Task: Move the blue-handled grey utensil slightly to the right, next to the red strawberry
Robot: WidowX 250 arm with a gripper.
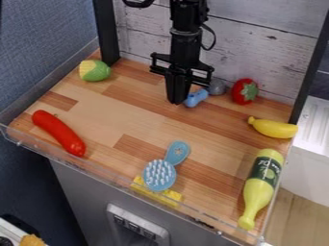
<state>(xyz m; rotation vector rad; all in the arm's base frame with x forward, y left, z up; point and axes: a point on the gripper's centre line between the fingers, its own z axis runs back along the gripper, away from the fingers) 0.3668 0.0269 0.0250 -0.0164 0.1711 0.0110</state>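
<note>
1. A black gripper hangs down over a wooden tabletop near its rear edge, its two fingers drawn together with no gap seen between them and nothing visibly held.

2. Just off its tips, toward the right of the view, lies a small blue toy, its near end beside the fingers; whether the two touch cannot be told.

3. The toy's long axis runs at a slant, from a lower-left end by the gripper to an upper-right end that points toward a grey object near the back wall.

4. Right of that grey object, a red strawberry with green leaves sits near the wall, with a yellow banana farther forward along the right side.

5. Well apart from the gripper, a blue brush lies bristles up near the front edge, its handle angled away toward the upper right and its head overlapping a yellow piece.

6. A yellow-green bottle lies at front right, neck toward the front; a long red pepper rests at left, and a green-and-yellow toy at rear left.
</note>
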